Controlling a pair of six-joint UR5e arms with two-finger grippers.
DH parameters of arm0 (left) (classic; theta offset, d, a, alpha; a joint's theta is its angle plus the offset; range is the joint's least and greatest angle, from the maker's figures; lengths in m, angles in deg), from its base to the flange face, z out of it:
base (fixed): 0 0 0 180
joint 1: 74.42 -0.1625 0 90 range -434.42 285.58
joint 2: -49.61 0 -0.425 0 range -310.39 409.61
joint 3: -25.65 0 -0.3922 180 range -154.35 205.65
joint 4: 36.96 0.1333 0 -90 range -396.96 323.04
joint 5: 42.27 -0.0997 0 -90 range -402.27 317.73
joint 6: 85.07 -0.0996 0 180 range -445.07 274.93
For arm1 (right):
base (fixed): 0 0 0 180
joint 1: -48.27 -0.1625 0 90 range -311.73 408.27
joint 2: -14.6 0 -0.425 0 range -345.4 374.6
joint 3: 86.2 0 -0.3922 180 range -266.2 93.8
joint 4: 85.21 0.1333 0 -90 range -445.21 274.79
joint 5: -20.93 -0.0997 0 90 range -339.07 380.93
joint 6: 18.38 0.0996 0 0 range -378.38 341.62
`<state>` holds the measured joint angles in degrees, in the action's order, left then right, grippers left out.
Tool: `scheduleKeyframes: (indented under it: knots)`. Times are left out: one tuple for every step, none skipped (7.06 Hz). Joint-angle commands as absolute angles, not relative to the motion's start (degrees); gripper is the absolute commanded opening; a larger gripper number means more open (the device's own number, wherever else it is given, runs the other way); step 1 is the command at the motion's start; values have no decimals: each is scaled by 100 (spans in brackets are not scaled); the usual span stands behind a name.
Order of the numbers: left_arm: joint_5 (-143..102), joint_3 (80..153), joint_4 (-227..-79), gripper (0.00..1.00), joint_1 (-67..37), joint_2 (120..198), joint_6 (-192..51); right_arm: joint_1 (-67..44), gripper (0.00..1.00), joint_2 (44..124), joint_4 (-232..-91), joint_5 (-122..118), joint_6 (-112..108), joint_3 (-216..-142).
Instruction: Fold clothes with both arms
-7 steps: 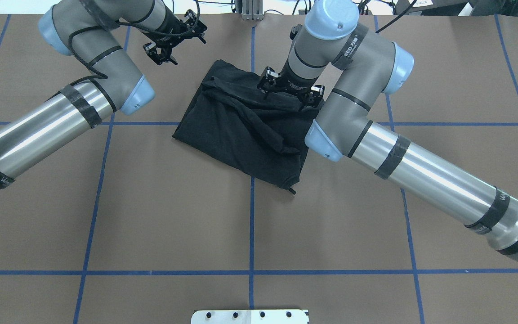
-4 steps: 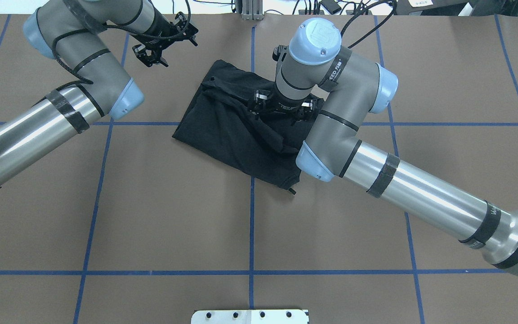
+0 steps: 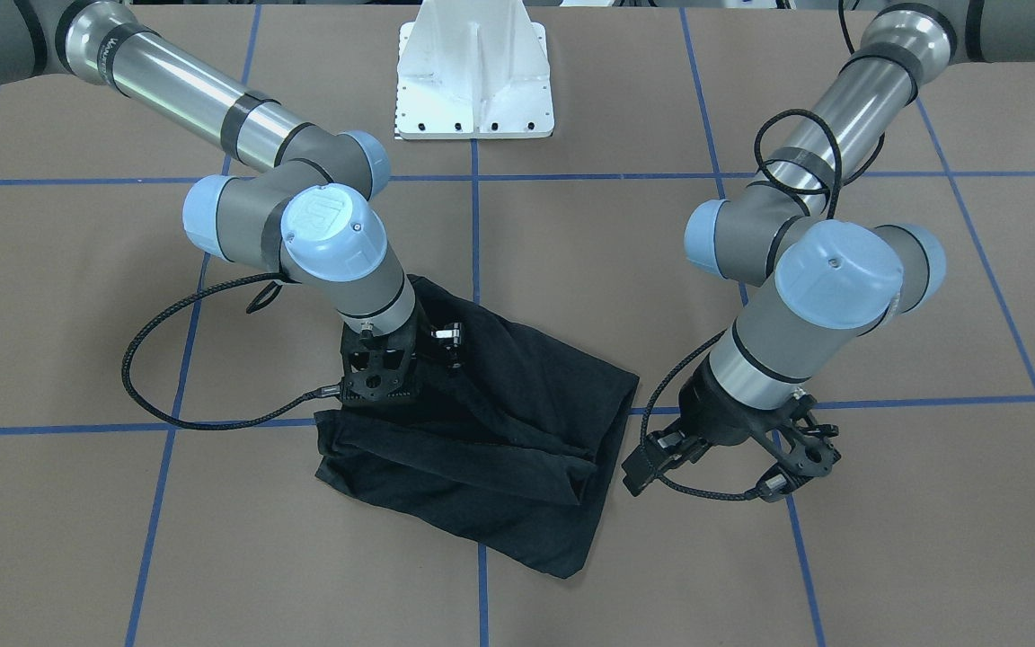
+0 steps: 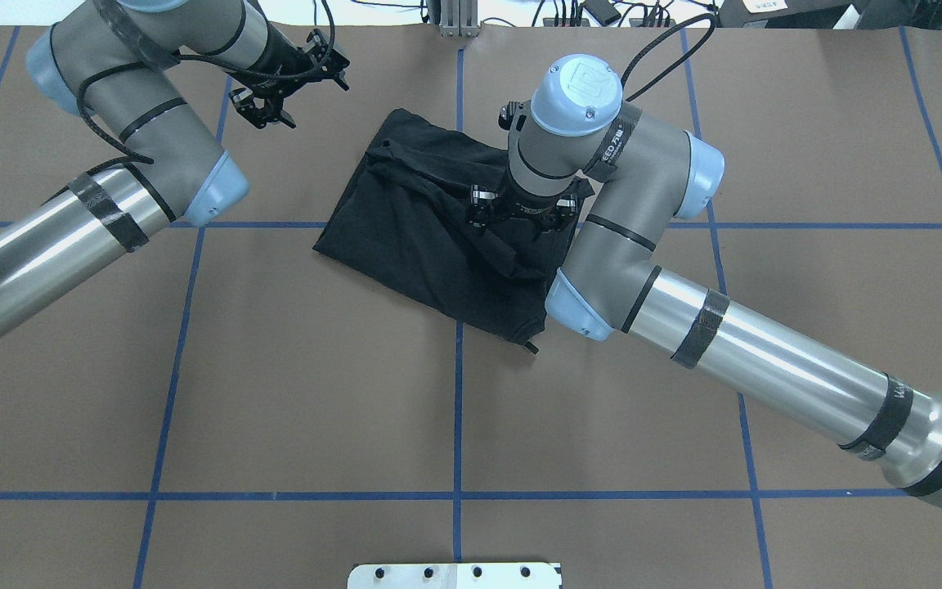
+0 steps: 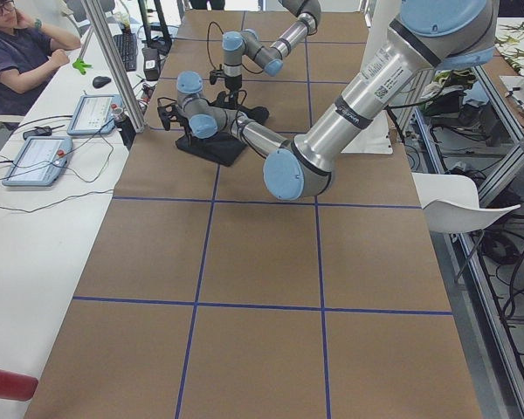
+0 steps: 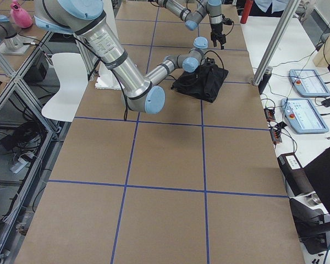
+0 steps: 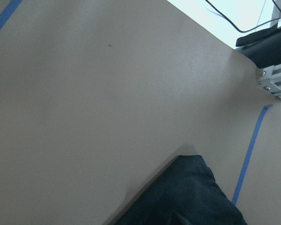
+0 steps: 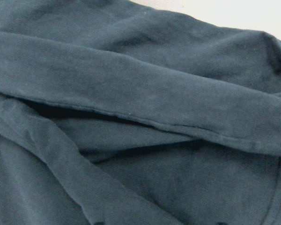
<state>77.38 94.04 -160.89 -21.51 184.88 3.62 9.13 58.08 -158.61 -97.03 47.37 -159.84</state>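
**1. T-shirt** point(image 4: 422, 245): black, folded to a rough skewed rectangle. It lies flat on the worktop point(image 4: 299, 393), far half, astride the ctr blue tape line point(image 4: 458, 409). A thick fold ridge runs diagonally across the top layer. Outline and near corner match the pos. of 1 sec ago; no shift noted.

**2. My R fingers** point(image 4: 524, 218): over the shirt's R-centre part, wrist pointing straight down.
- Vs 1 sec ago they have left the shirt's far R edge and moved toward my base, and now sit over the ridge.
- They look spread, approx. the same width as before, w/ nothing clamped betw. them.
- The tips are hidden by the wrist, so I cannot tell whether they press on the cloth at all, or how deep.
- R wrist cam shows cloth folds only, filling the frame.

**3. My L fingers** point(image 4: 287, 88): spread and holding nothing, over bare worktop off the shirt's far L corner, apart from it.
- Vs 1 sec ago they have drawn further L, away from the shirt, and the L elbow has pulled back w/ them.
- L wrist cam shows bare worktop, w/ one shirt corner at the bottom edge and a tape line just beside it.

**4. Misc.:** white pedestal base point(image 3: 473, 81) stands at the worktop's near edge, ctr. A person point(image 5: 17, 52) sits off the far corner in the L-end view.
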Motion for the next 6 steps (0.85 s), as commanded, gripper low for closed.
scheduleKeyframes:
  knots:
    - [7735,9446,-16089,100,-2151,18426,362,933,73,5784,-15860,-9710,4631,-15793]
    - [7735,9490,-16089,100,-2151,18400,370,942,69,5784,-15851,-9710,4640,-15774]
    - [7735,9482,-16089,100,-2151,18399,362,951,61,5775,-15851,-9710,4640,-15765]
    - [7726,9491,-16098,100,-2151,18365,362,960,51,5767,-15851,-9710,4648,-15765]
    - [7726,9491,-16106,100,-2151,18329,362,960,36,5758,-15851,-9702,4666,-15757]
    - [7726,9491,-16098,100,-2151,18329,362,977,28,5749,-15851,-9702,4675,-15757]
